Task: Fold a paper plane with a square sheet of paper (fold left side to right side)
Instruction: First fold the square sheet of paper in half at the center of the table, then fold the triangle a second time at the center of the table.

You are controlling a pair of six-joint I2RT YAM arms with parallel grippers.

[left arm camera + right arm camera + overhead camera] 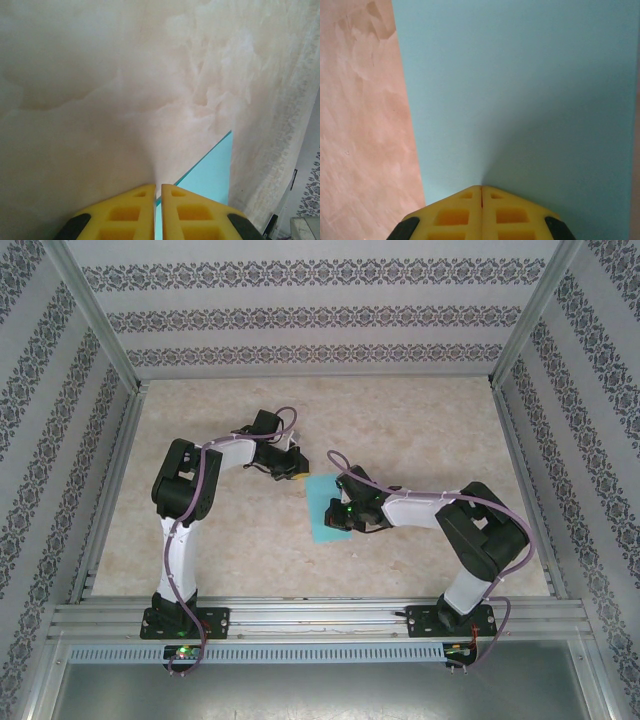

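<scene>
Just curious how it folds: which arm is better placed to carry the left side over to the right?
Left, probably. The left tool seems to be moving in on the sheet at its far-left corner, still slightly open; the right tool is shut, resting on top of it.

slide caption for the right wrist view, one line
Right hand, fingers shut, poised low over the turquoise paper near its edge, with the marbled table alongside.

Bright, even light — soft shadows
</scene>
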